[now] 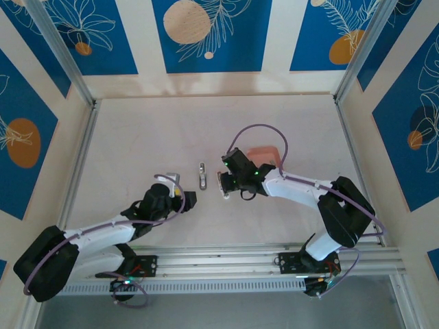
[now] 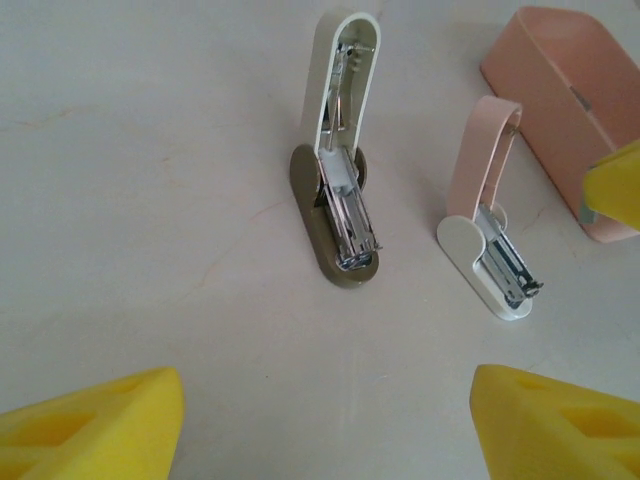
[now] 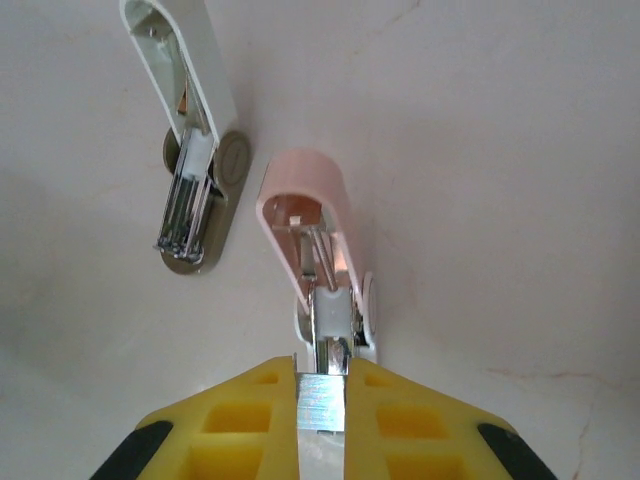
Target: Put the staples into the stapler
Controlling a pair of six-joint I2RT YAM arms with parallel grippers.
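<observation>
Two staplers lie opened on the table side by side. My right gripper is shut on a silver strip of staples, held just above the near end of the metal channel of the pink-lidded stapler. The olive-based stapler sits to its left with its white lid swung back. My left gripper is open and holds nothing. It hovers a little short of the olive stapler.
The shallow pink tray stands behind the right wrist, beyond the pink stapler. One yellow finger of the right gripper shows in the left wrist view in front of the tray. Framed walls surround the table.
</observation>
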